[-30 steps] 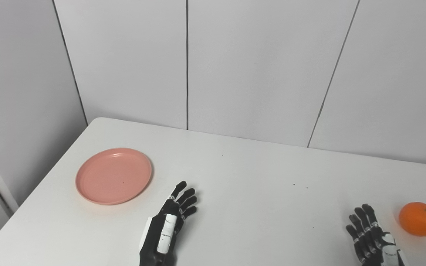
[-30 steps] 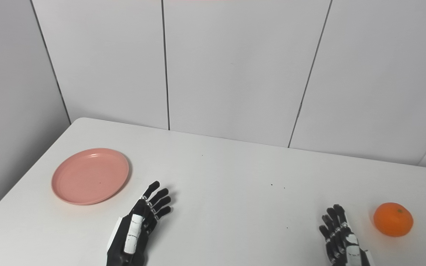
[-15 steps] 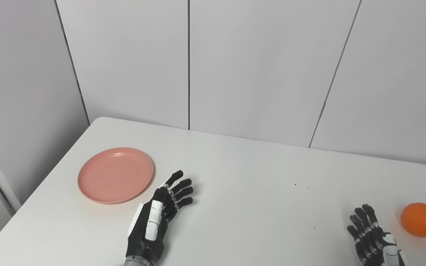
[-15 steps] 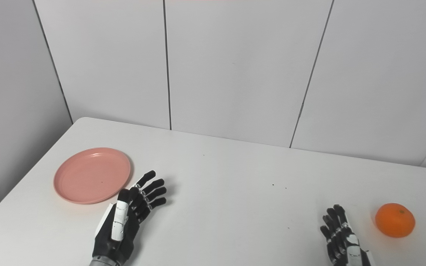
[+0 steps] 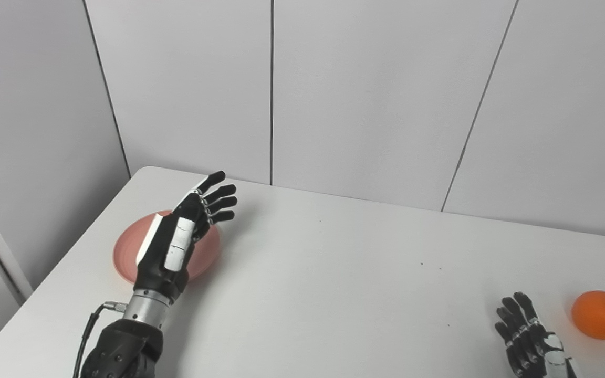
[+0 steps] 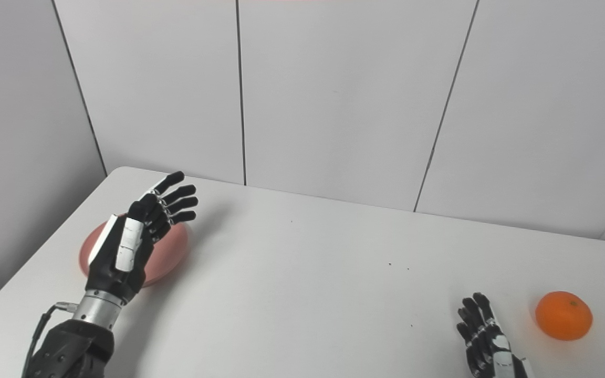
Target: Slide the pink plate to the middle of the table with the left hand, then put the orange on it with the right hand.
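The pink plate (image 5: pixel 204 253) lies on the white table (image 5: pixel 334 273) at the left, mostly hidden behind my left hand (image 5: pixel 181 236). That hand is raised over the plate, open, fingers stretched toward the far wall; I cannot tell whether it touches the plate. The orange (image 5: pixel 601 314) sits near the table's right edge. My right hand (image 5: pixel 528 341) rests open on the table at the bottom right, a short way left of the orange, holding nothing.
Grey wall panels stand right behind the table's far edge. The table's left edge runs diagonally just left of the plate. A black cable (image 5: pixel 87 331) hangs at my left forearm.
My left hand has lifted off the table and swung up and left, from beside the plate's right rim to over the plate. The right hand and orange stayed put.
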Robot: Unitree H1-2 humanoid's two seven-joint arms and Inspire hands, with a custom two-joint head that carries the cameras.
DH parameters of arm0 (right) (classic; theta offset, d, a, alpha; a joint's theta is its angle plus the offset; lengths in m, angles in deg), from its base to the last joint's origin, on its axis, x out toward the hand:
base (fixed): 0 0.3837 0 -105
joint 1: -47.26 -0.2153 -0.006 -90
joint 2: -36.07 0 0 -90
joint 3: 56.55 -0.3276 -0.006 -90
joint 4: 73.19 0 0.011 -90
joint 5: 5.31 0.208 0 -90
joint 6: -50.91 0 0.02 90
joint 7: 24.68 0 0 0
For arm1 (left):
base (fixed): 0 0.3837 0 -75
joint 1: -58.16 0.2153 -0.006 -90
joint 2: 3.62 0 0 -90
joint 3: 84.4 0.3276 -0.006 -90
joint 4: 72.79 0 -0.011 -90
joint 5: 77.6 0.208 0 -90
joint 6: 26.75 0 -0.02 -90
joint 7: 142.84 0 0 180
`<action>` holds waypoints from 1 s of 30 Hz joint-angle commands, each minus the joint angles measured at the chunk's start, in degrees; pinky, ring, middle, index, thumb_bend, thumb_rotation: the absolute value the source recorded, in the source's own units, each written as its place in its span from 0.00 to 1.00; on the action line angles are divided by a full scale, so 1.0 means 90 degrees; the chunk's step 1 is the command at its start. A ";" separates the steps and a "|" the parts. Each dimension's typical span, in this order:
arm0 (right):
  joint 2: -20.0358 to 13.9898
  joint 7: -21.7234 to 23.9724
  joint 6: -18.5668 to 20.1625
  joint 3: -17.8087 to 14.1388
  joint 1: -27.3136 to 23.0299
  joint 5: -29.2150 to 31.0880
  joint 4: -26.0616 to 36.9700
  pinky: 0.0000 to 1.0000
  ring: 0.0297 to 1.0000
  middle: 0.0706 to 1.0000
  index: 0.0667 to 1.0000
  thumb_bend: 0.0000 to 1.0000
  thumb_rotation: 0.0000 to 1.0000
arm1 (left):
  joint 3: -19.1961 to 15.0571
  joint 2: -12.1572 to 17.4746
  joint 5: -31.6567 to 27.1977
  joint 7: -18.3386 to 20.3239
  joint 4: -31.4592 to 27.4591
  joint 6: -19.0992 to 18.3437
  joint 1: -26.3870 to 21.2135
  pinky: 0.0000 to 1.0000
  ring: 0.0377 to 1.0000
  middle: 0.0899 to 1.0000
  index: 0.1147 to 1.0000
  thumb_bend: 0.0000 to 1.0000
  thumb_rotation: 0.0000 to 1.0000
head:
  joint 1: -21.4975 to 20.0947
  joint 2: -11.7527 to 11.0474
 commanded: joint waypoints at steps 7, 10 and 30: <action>0.0286 0.0098 -0.0221 0.0099 0.0404 0.0035 -0.0979 1.00 0.96 0.94 0.95 0.80 0.95 | -0.0558 0.0712 -0.0308 0.0064 0.0108 -0.0015 -0.0929 0.69 0.77 0.78 0.82 1.00 0.96 | 0.0006 -0.0007; 0.0288 0.0098 -0.0222 0.0097 0.0407 0.0019 -0.0976 1.00 0.96 0.94 0.95 0.81 0.95 | -0.0766 0.0999 -0.0440 0.0181 0.0531 0.0028 -0.1109 0.71 0.79 0.80 0.85 1.00 0.96 | 0.0013 0.0004; 0.0169 0.0151 -0.0108 0.0097 0.0458 0.0009 -0.0901 1.00 0.95 0.94 0.95 0.82 0.96 | -0.1604 0.1793 -0.0961 0.0632 0.3929 0.1181 -0.2108 0.78 0.83 0.81 0.89 1.00 0.92 | 0.0120 0.0173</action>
